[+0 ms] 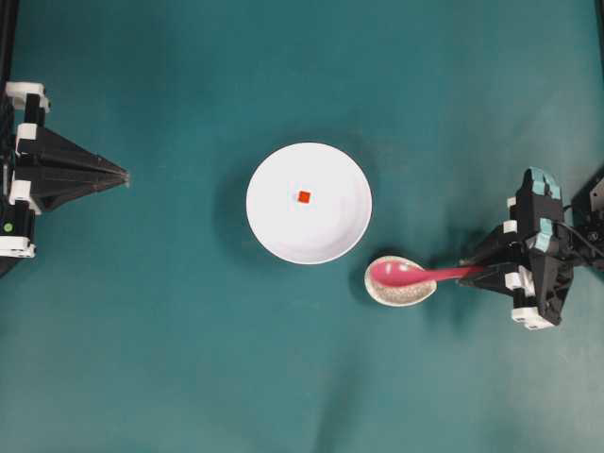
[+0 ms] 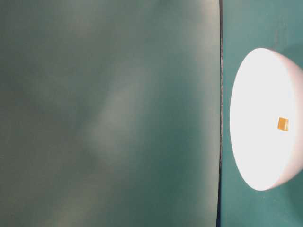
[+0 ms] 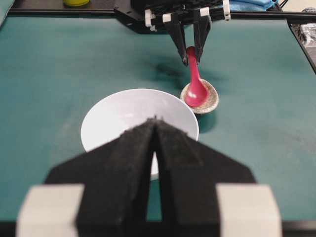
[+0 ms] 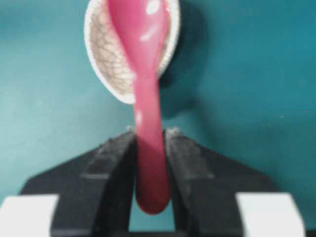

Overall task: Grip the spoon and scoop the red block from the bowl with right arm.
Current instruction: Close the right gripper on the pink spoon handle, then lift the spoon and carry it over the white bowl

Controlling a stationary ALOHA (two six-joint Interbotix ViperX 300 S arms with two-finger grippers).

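The pink-red spoon (image 1: 415,275) lies with its scoop in a small crackle-patterned dish (image 1: 401,294) and its handle pointing right. My right gripper (image 1: 475,272) has come in from the right, and its fingers press both sides of the handle (image 4: 150,148) near its end. The white bowl (image 1: 330,226) sits at the table's middle with the tiny red block (image 1: 304,196) inside it; the table-level view shows the block (image 2: 283,124) on the bowl's floor. My left gripper (image 1: 125,176) rests shut and empty at the far left, pointing at the bowl (image 3: 113,118).
The dish (image 3: 211,101) stands just right of and nearer than the bowl, almost touching its rim. Teal mat covers the table. The right gripper and frame rail (image 3: 256,15) are at the far side in the left wrist view.
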